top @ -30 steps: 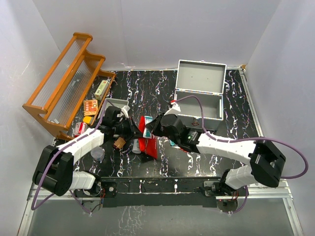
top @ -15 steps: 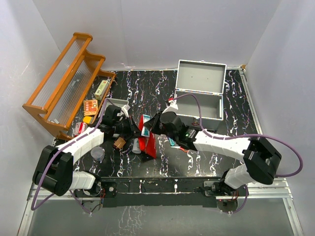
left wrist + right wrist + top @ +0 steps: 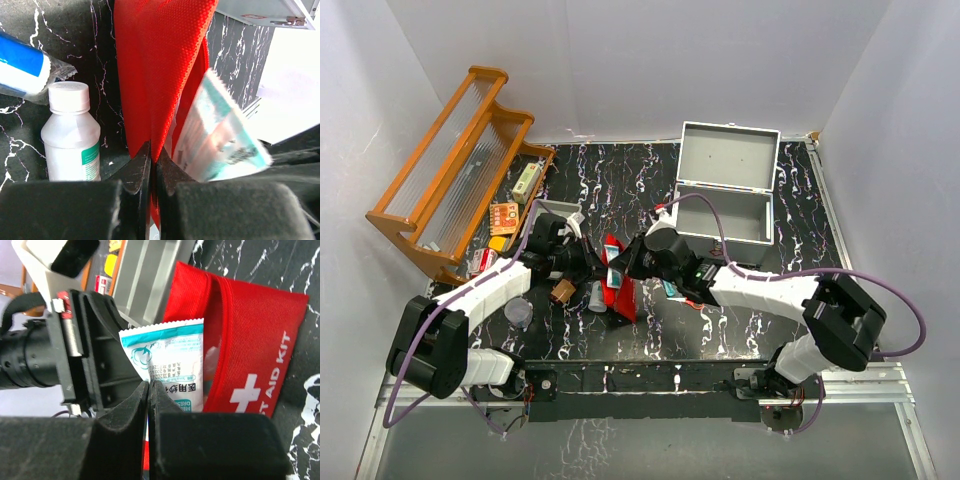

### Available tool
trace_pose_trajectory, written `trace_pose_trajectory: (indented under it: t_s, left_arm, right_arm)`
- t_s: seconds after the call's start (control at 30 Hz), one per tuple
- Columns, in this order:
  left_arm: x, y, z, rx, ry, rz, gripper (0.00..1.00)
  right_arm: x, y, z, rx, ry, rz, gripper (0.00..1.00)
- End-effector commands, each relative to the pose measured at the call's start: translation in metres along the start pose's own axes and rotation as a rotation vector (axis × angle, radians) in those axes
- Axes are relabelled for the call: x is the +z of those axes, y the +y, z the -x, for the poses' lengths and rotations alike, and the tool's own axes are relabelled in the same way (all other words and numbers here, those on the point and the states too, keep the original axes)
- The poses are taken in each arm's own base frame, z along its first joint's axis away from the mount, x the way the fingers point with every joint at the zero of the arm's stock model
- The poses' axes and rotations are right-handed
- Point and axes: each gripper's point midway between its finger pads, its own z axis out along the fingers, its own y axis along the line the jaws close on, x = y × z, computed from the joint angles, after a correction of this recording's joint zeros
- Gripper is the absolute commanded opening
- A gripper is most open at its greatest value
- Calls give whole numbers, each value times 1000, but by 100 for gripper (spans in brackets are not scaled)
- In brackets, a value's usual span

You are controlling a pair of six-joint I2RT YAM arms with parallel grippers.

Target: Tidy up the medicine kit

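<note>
A red first aid pouch [image 3: 619, 285] lies in the middle of the table. My left gripper [image 3: 152, 157] is shut on the pouch's red fabric edge [image 3: 160, 75] and holds its mouth open. My right gripper [image 3: 150, 390] is shut on a white and teal dressing packet [image 3: 172, 365], held at the pouch opening [image 3: 220, 345]. The packet also shows blurred in the left wrist view [image 3: 220, 140], partly inside the pouch. In the top view the two grippers meet at the pouch, left [image 3: 592, 262], right [image 3: 620, 268].
A white bottle [image 3: 70, 135] and a blue and white tube [image 3: 22, 70] lie left of the pouch. A brown bottle [image 3: 561, 291] and a small cup [image 3: 518, 313] are near the left arm. An open grey metal case [image 3: 725, 195] stands behind. A wooden rack [image 3: 455, 165] with boxes is at the far left.
My right gripper has moved only a little with the packet, still at the pouch opening. The left gripper has kept its hold on the pouch.
</note>
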Motion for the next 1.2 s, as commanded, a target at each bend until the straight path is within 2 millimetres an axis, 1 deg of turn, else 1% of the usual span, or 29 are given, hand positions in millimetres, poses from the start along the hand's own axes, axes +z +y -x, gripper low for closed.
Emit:
trace_pose_trajectory:
  t_s: [0.0,0.2,0.33,0.4,0.47,0.57,0.63,0.67,0.8,1.03,1.17]
  left_arm:
    - [-9,-20,11,43,-30,-41,0]
    - [-8,-20,12,43,-31,-39,0]
    - [-9,-21,13,44,-35,-42,0]
    - [-9,-22,12,45,-35,-45,0]
    - [-9,-22,12,49,-33,-47,0]
    - [-11,-25,12,57,-35,-56,0]
    - [-12,-26,11,65,-34,-64,0]
    - [-12,-27,11,69,-35,-70,0]
    - [-15,-32,12,90,-45,-98,0]
    - [-20,-47,11,139,-40,-172,0]
    - [-22,-54,9,162,-35,-212,0]
  right_arm:
    - [-10,5,0,57,-4,33,0]
    - [-24,-9,-9,118,17,-5,0]
    - [-28,-8,-19,134,69,-6,1]
    - [-29,-10,-18,122,77,-32,11]
    - [-31,-9,-12,91,67,-61,19]
    - [-34,-14,-3,45,53,-127,24]
    - [-35,-13,2,14,53,-163,26]
    - [-36,-15,2,2,61,-185,27]
    - [-38,-11,3,-48,81,-226,28]
    - [-39,-16,6,-143,86,-317,27]
    - [-38,-26,4,-212,115,-401,28]
